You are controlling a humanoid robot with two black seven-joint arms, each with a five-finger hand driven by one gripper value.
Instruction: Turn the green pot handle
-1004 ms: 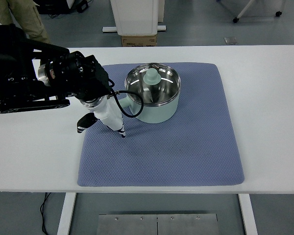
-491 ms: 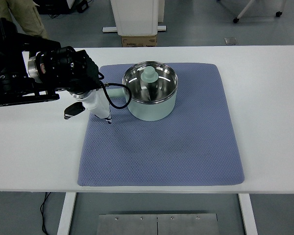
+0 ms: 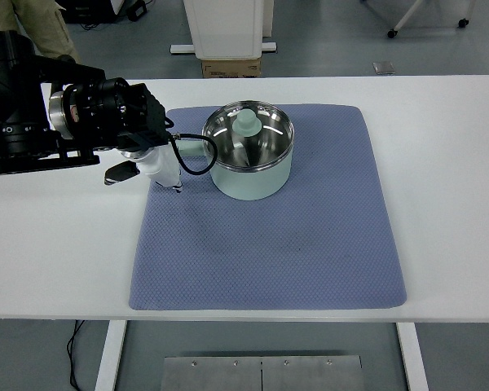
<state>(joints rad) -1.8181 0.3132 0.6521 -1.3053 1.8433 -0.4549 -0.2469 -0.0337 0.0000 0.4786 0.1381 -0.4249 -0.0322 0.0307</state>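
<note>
White desk [image 3: 440, 163] with blue mat [image 3: 310, 244] — green pot [image 3: 251, 163] sits on mat's far-left part, handle [image 3: 192, 149] pointing left, left robot hand [image 3: 151, 159] open beside it — rotation looks mostly done.

Bright, even overhead light fills the scene, and the white bench [image 3: 440, 187] is nearly washed out. Shadows are soft and short: a faint one lies on the blue mat [image 3: 310, 244] below the green pot [image 3: 253, 175]. Small glints shine on the pot's steel inside. The black left arm [image 3: 33, 114] loses detail in its darkness. Focus is sharp throughout
</note>
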